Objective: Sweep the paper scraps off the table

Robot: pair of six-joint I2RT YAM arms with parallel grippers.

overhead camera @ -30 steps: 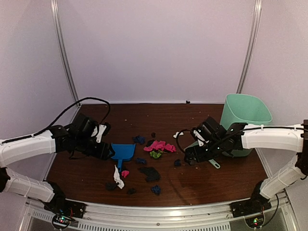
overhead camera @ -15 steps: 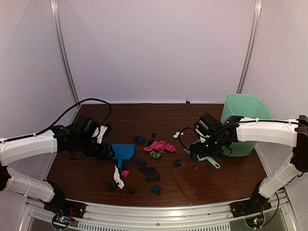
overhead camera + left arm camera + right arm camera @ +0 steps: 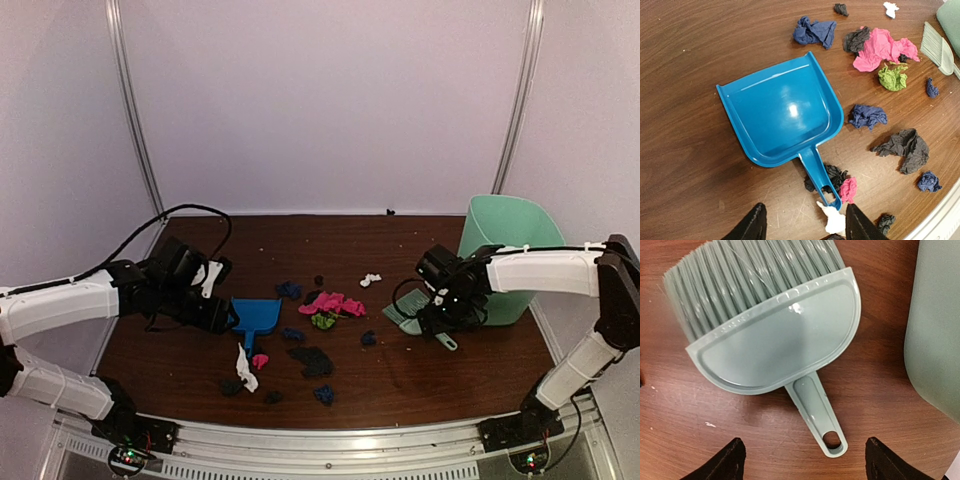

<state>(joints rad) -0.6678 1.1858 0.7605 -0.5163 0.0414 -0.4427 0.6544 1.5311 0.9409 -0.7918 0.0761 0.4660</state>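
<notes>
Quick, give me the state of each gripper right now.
Left gripper: open, fingers in the air by the dustpan's left edge, not gripping it.
Right gripper: open, fingers either side of the brush handle, holding nothing.

Scraps [image 3: 328, 302] lay mid-table [image 3: 430, 375], between two tools.
The dustpan [image 3: 256, 316] sat to their left, a few scraps before its handle; the brush [image 3: 403, 312] lay to their right, just beside the bin [image 3: 508, 255].
</notes>
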